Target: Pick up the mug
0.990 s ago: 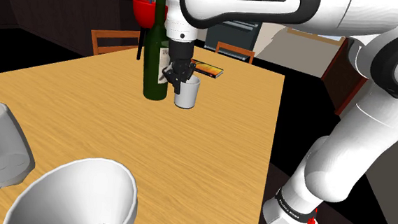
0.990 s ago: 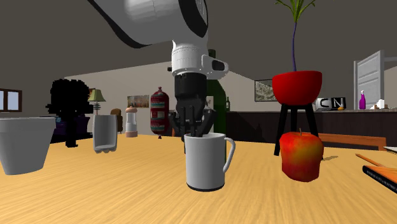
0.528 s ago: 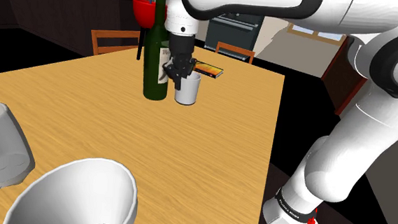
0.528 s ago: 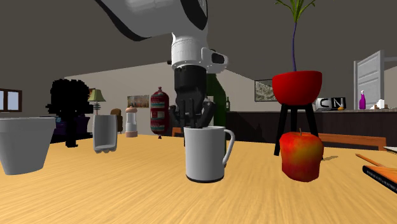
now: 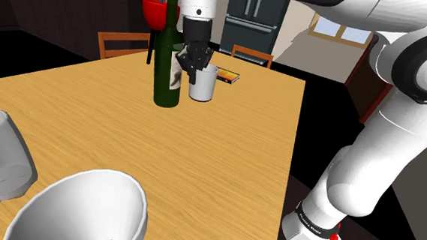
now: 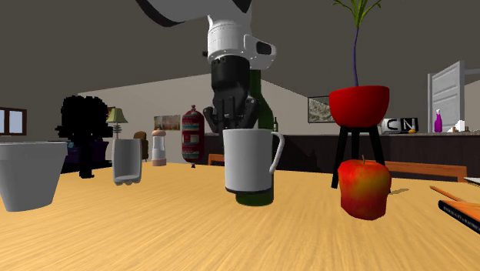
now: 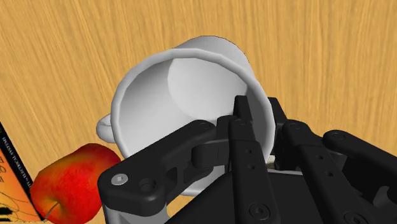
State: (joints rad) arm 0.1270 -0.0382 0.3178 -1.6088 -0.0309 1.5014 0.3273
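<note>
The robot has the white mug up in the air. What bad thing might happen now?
1. The black gripper pinches the white mug by just one side of its rim, above the wooden table. With so small a hold, the mug might slip out and drop.
2. The tall dark green bottle stands right beside the mug. A sideways swing might knock the bottle over.
</note>
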